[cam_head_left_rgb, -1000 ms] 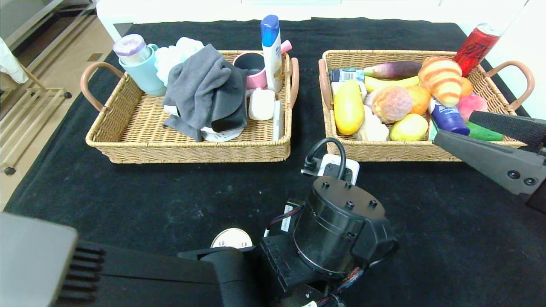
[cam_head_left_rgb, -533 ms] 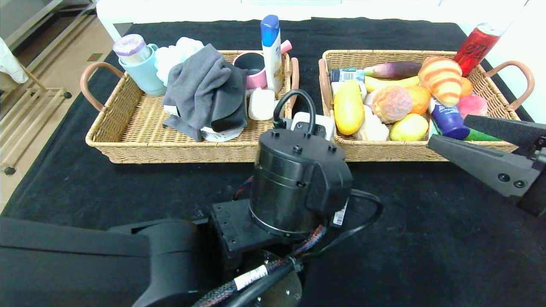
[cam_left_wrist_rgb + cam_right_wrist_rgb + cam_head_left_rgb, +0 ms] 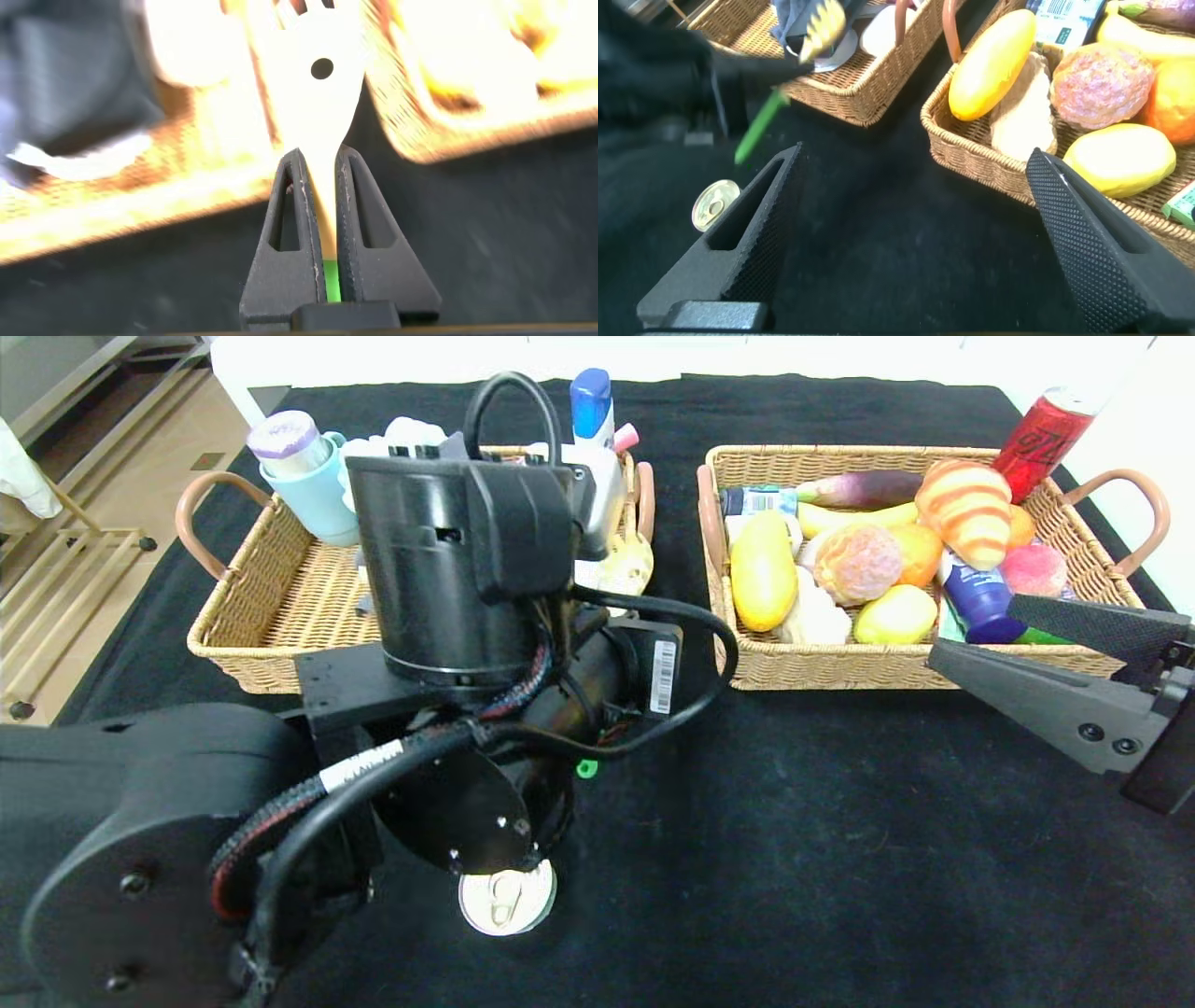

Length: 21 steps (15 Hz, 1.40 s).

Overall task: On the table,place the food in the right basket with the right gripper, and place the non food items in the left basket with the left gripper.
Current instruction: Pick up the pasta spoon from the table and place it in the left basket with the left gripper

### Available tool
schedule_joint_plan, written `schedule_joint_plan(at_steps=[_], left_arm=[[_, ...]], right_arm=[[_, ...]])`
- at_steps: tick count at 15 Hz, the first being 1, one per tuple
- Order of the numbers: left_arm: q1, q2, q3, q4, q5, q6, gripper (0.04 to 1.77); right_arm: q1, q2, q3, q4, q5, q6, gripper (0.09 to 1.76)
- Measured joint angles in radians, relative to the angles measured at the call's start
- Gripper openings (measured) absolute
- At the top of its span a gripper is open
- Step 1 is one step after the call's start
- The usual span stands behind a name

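**Pasta server rides toward the left basket**

The left gripper point(image 3: 322, 219) is clamped tight on the thin handle of a pasta server point(image 3: 316, 89), a light, stiff, slippery utensil best pinched mid-handle, its head over the left basket point(image 3: 280, 616). The right gripper point(image 3: 1004, 639) waits spread wide, empty, by the right basket point(image 3: 840, 667)

We find little legible text. Red can point(image 3: 1041, 441) in right basket point(image 3: 1074, 658): white script lettering, unreadable to us. White sticker point(image 3: 662, 676) on left arm: barcode, digits too small. Packet point(image 3: 758, 501) in right basket, far corner: printed label, illegible. Dark blue bottle point(image 3: 978, 597): pale label patch, no words readable. Silver can point(image 3: 505, 900) on table: pull-tab top, no print.
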Motion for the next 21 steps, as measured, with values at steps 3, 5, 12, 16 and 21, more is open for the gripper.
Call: schedule_joint_plan(at_steps=[3,5,12,16,21], left_arm=[[0.068,-0.007,-0.051,0.008,-0.05,0.021,0.2],[0.105,-0.005,-0.087,0.008,-0.08,0.036,0.2],[0.213,0.058,-0.203,0.009,-0.151,0.062,0.2],[0.253,0.101,-0.256,0.009,-0.184,0.083,0.2],[0.271,0.123,-0.292,0.008,-0.195,0.102,0.2]], right_arm=[[0.001,0.0,0.0,0.0,0.0,0.0,1.71],[0.003,0.0,0.001,0.0,0.0,0.0,1.71],[0.009,-0.002,0.007,-0.001,0.001,0.0,1.71],[0.013,-0.006,0.011,-0.001,0.001,-0.002,1.71],[0.018,-0.008,0.015,-0.002,0.001,-0.004,1.71]])
